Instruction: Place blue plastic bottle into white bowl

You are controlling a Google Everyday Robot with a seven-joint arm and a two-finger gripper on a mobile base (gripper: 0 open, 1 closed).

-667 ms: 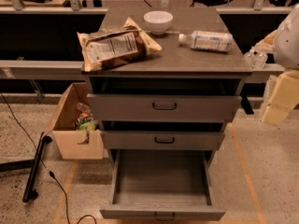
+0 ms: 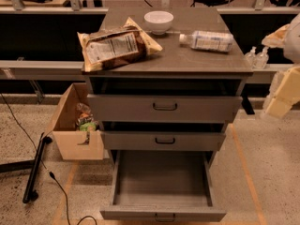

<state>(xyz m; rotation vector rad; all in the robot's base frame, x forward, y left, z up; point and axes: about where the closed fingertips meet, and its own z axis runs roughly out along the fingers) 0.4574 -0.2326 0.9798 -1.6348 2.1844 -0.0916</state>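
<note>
Plastic bottle (image 2: 206, 40) looks light and slippery, so grab its middle. Your tool (image 2: 282, 97) hangs at three o'clock, wide open.

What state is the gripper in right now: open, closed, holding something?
Gripper: at the right edge beside the cabinet, apart from the blue plastic bottle; open and empty.

The cabinet top (image 2: 187, 56) bears snack bag (image 2: 117, 48), white bowl (image 2: 158, 21), blue plastic bottle (image 2: 208, 40); gripper (image 2: 283, 97) beside it.
</note>
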